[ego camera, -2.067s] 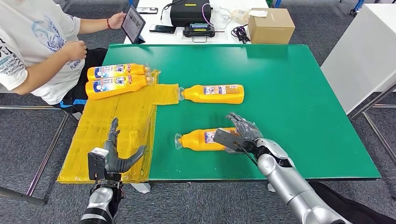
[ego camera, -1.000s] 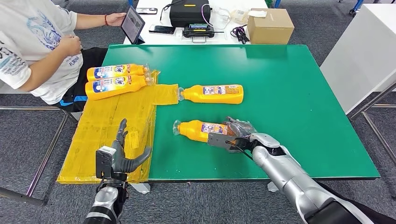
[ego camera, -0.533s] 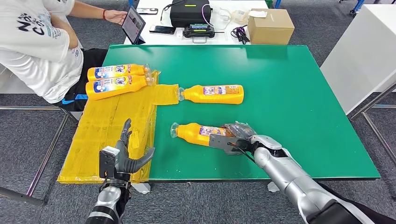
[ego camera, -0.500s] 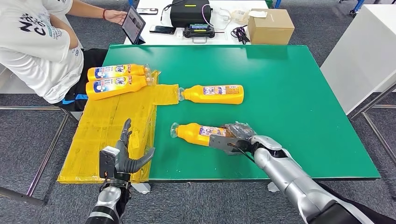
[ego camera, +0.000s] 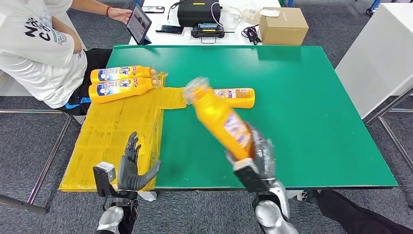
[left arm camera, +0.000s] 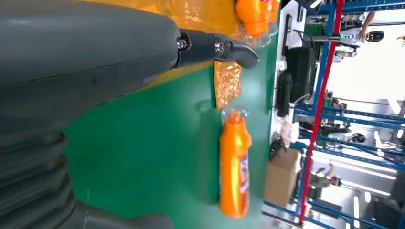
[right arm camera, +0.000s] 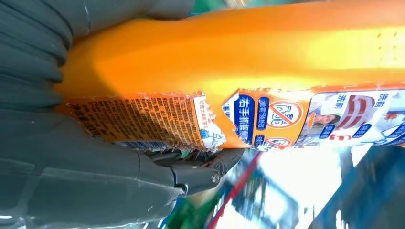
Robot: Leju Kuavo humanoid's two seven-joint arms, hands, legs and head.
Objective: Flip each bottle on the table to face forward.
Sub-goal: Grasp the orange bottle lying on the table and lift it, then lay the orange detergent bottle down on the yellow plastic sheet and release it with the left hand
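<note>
Right hand grips the lifted bottle by its base; it should probably roll it label-up before lowering gently.

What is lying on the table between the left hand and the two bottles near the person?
In the head view, just the yellow sheet lies between the left hand and the two bottles; nothing else sits on that stretch of it.
</note>
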